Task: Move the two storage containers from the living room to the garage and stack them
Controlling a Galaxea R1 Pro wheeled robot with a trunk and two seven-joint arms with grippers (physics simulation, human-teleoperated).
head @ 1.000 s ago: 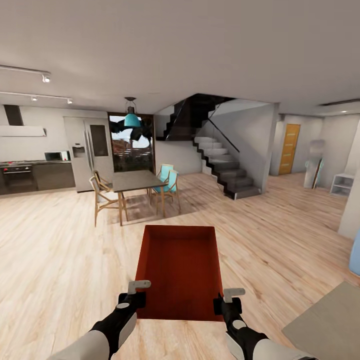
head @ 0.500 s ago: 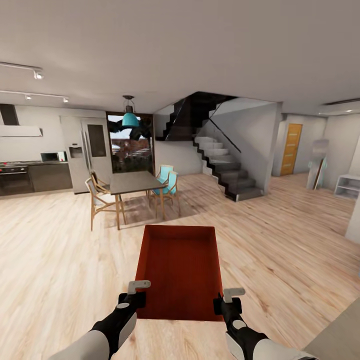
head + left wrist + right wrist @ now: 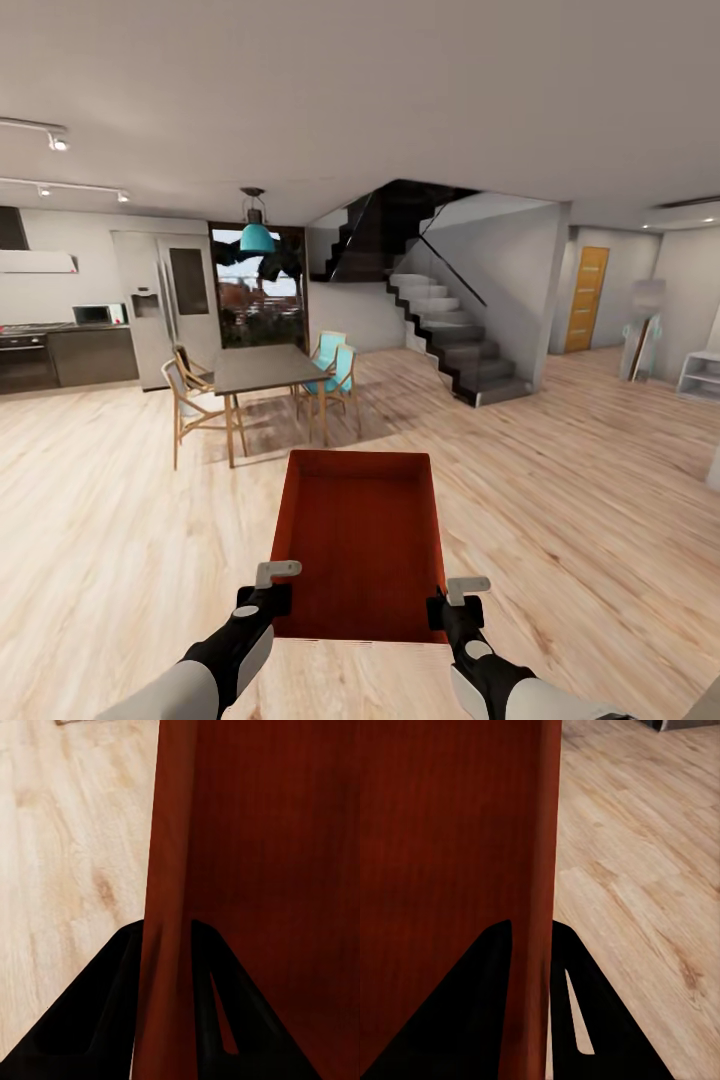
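containers: one orange-red storage container, lower centre, above wood floor | left gripper clamped on its left wall | right gripper clamped on right wall | chairs: four at one table

No lettering, labels, brand marks, numbers or signs can be read anywhere in these views; the orange-red bin, the fridge and the distant orange door all carry plain, unmarked surfaces.

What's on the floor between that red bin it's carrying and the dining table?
Nothing: in the head view, only bare light wood plank floor separates the storage container from the dining table.
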